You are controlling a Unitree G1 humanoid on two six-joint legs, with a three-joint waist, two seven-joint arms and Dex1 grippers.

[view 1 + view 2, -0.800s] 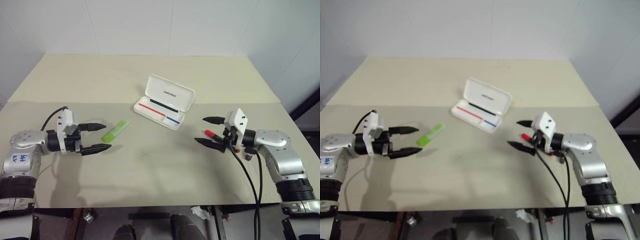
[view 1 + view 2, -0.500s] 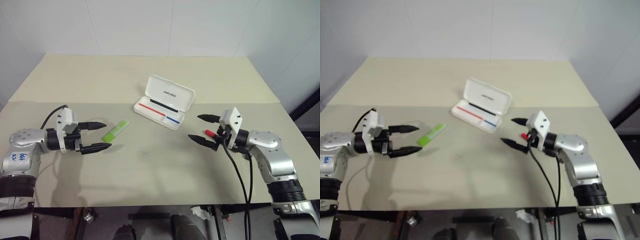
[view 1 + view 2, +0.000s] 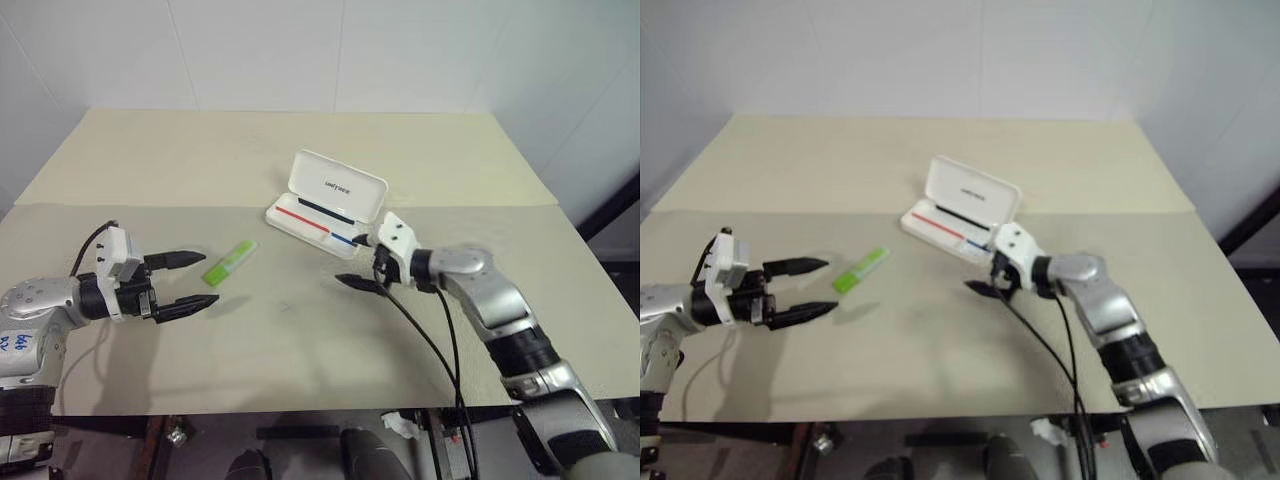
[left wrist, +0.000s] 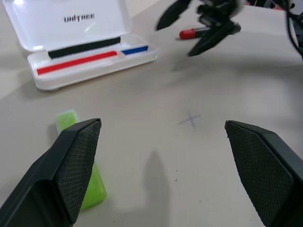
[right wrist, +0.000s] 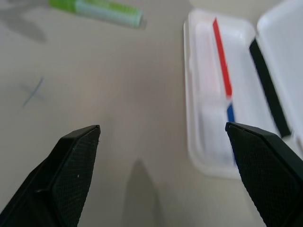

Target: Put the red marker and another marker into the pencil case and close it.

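The white pencil case [image 3: 326, 204] lies open mid-table, lid raised, with a red-and-blue stripe on its tray. The light-green marker [image 3: 230, 262] lies left of it. My left gripper [image 3: 209, 278] is open, its tips just short of the green marker's near end and holding nothing. My right gripper [image 3: 352, 262] is open and empty just in front of the case's right end. In the left wrist view the red marker [image 4: 190, 33] lies on the table just behind the right gripper [image 4: 176, 38], on the side away from the case.
A small pencilled cross [image 4: 191, 119] marks the tabletop between the two grippers. The beige table [image 3: 300, 340] has bare room in front and behind the case. Black cables [image 3: 440, 340] hang from the right arm over the front edge.
My right gripper has swung left, away from the red marker, to just in front of the case's right end. The left gripper has barely moved. Both stay open.
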